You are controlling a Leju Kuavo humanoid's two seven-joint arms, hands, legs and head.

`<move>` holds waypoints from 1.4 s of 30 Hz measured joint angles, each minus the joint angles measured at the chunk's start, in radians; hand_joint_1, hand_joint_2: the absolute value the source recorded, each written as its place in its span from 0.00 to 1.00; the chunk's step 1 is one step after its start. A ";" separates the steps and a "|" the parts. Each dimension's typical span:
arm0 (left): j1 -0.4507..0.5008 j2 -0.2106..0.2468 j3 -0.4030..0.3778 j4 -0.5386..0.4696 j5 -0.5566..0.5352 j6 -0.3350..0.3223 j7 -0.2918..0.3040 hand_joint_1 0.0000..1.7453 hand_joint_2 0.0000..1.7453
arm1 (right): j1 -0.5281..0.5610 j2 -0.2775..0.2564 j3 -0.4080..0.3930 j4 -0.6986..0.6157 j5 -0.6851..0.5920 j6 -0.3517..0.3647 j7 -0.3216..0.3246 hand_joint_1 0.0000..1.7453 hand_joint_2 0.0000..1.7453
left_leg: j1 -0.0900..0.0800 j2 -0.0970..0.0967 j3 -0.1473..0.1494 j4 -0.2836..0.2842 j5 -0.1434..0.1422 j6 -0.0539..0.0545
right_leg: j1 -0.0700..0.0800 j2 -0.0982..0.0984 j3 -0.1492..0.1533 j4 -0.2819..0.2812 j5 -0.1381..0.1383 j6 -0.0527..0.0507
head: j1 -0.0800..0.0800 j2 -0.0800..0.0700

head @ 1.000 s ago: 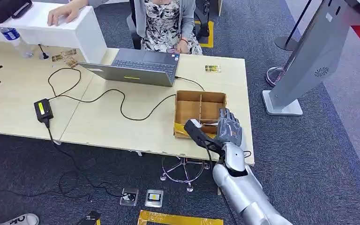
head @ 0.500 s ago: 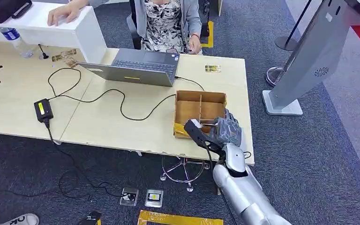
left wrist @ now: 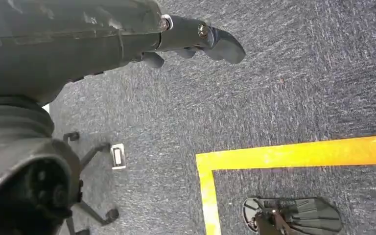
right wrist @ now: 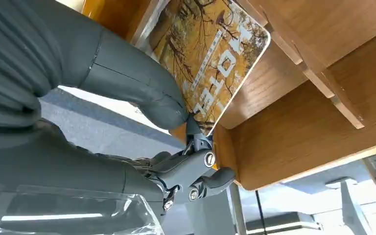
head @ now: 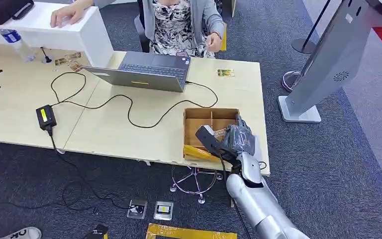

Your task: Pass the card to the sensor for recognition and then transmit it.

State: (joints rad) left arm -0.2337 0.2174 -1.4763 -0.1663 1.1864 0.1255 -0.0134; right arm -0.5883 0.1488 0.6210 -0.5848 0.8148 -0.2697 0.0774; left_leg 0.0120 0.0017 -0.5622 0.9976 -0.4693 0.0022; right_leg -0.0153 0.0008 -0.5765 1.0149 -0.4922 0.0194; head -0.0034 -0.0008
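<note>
my right hand (right wrist: 142, 122) pinches the card (right wrist: 210, 54) inside the box (head: 199, 119); its long axis points away from my palm.

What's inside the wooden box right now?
The right hand reaches into the box, its thumb pressing a yellow card printed with trees. Wooden dividers split the box into compartments. The hand covers the near compartments, so other cards there cannot be seen.
</note>
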 joint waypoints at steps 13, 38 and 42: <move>-0.012 0.000 -0.007 0.000 -0.008 -0.007 0.000 0.00 0.00 | -0.024 -0.005 -0.004 0.000 -0.012 -0.005 -0.004 1.00 1.00 | 0.000 0.000 0.000 0.000 0.000 0.000 | 0.000 0.000 0.000 0.000 0.000 0.000 | 0.000 0.000; -0.043 -0.005 -0.010 0.000 -0.036 -0.013 0.002 0.00 0.00 | -0.257 -0.060 -0.071 -0.063 0.019 -0.009 -0.013 0.00 1.00 | 0.000 0.000 0.000 0.000 0.000 0.000 | 0.000 0.001 0.000 0.000 0.001 0.000 | 0.000 0.000; -0.043 -0.005 -0.010 0.000 -0.036 -0.013 0.002 0.00 0.00 | -0.258 -0.061 -0.072 -0.063 0.020 0.005 -0.005 0.00 1.00 | 0.000 0.000 0.000 0.000 0.000 0.000 | 0.000 0.001 0.000 0.000 0.001 0.000 | 0.000 0.000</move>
State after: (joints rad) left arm -0.2768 0.2125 -1.4858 -0.1663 1.1505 0.1122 -0.0114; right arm -0.8463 0.0877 0.5486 -0.6481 0.8347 -0.2647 0.0729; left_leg 0.0120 0.0020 -0.5620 0.9980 -0.4690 0.0020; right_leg -0.0152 0.0015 -0.5766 1.0151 -0.4911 0.0190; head -0.0034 -0.0008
